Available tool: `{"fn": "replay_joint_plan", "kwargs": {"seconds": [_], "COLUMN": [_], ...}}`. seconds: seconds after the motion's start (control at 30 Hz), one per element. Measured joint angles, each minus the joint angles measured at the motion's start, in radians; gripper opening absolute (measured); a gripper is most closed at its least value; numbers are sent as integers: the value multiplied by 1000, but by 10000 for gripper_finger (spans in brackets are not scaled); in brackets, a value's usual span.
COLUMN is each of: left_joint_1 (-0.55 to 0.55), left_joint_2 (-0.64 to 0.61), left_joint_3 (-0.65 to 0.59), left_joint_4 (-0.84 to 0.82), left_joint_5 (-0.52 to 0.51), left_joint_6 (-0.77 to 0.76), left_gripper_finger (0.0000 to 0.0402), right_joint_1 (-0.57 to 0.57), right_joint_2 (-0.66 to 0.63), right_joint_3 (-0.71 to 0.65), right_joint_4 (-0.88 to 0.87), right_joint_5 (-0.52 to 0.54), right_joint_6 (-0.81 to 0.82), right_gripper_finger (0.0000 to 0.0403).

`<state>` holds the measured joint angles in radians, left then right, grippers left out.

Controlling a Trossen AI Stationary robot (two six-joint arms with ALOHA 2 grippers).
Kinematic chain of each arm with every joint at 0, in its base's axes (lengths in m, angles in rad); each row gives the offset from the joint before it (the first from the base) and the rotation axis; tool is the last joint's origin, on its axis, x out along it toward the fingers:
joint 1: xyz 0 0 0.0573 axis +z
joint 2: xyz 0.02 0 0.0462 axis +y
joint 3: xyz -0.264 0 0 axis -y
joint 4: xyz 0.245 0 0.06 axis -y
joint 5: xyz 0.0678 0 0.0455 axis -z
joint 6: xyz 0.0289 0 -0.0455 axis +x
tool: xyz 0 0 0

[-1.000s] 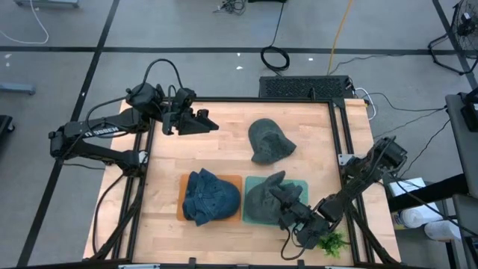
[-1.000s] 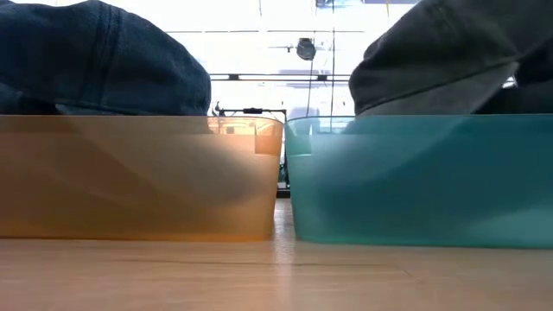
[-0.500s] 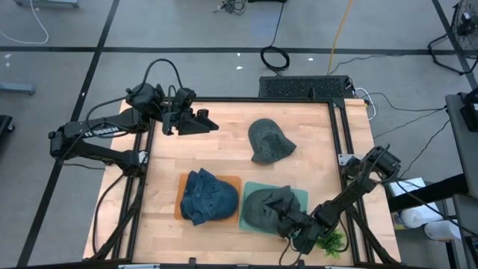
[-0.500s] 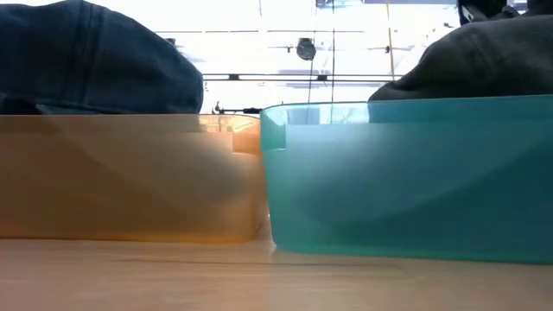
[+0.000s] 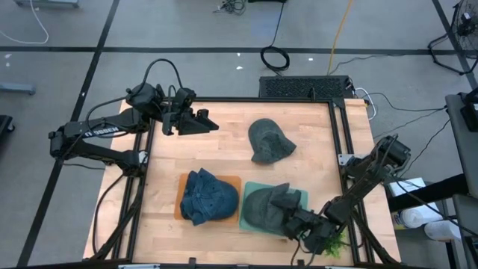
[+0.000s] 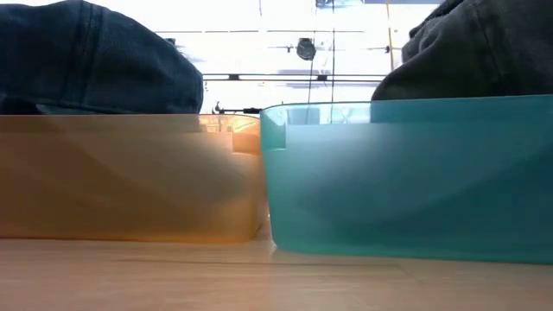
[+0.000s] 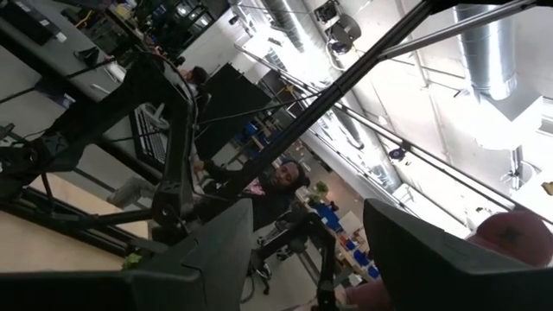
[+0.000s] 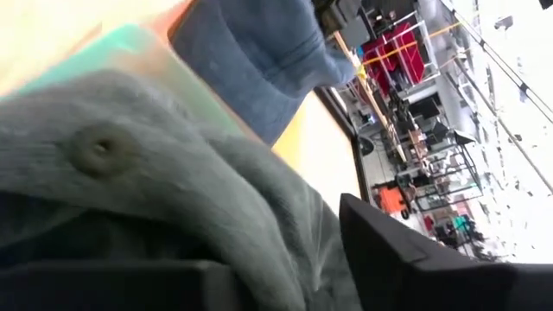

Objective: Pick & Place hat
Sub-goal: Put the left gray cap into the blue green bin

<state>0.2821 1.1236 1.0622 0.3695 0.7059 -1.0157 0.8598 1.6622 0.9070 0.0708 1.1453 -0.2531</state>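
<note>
Since a moment ago your right gripper (image 5: 297, 222) has backed toward the near right corner, jaws parted slightly over the grey hat (image 5: 265, 208) lying in the teal bin (image 6: 406, 177). Left of it, the denim hat (image 5: 209, 196) fills the orange bin (image 6: 130, 177). Farther off lies another grey hat (image 5: 269, 140); your left gripper (image 5: 203, 123) waits far left, partly open.
</note>
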Motion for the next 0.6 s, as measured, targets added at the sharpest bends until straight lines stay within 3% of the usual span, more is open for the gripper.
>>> {"fn": "replay_joint_plan", "kwargs": {"seconds": [0.2, 0.47, 0.6], "left_joint_1": [0, 0, 0], "left_joint_2": [0, 0, 0], "left_joint_3": [0, 0, 0], "left_joint_4": [0, 1, 1], "left_joint_5": [1, 8, 11], "left_joint_6": [0, -11, -14], "left_gripper_finger": [230, 230, 230], "right_joint_1": [20, 19, 25], "right_joint_2": [-70, -171, -217], "right_joint_3": [0, 0, 0], "right_joint_4": [-59, -242, -292], "right_joint_5": [-52, -338, -365], "right_joint_6": [50, 282, 343], "right_gripper_finger": [177, 218, 224]}}
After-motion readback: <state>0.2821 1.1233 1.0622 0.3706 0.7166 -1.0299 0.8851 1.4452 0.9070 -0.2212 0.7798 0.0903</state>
